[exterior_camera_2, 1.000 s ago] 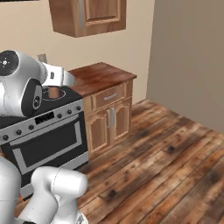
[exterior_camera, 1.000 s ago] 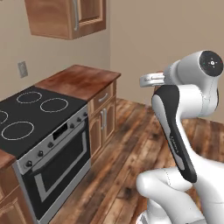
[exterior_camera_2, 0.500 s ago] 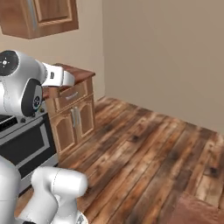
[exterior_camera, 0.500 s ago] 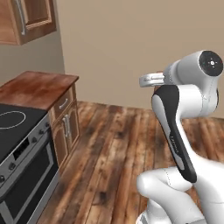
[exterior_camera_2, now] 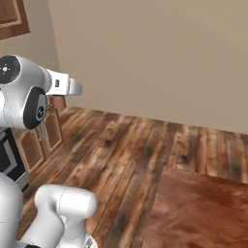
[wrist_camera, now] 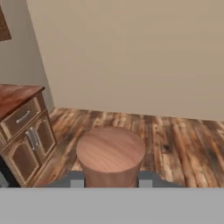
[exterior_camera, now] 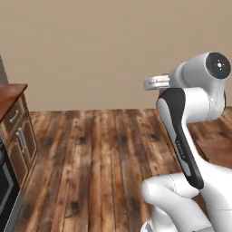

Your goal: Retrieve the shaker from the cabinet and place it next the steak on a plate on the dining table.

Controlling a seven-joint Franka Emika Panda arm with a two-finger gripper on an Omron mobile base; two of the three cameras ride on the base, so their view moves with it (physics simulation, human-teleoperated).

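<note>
I carry the shaker, a small rigid wooden cylinder I judge light and smooth, clamped at its sides between the gripper fingers, with the dining table corner near.

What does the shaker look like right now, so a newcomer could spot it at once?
In the hand view, look below the beige wall and plank floor, at the bottom centre. There the shaker sits gripped between the jaws: a brown wooden cylinder with a round grained top, rounder and lighter than the drawer unit at left.
</note>
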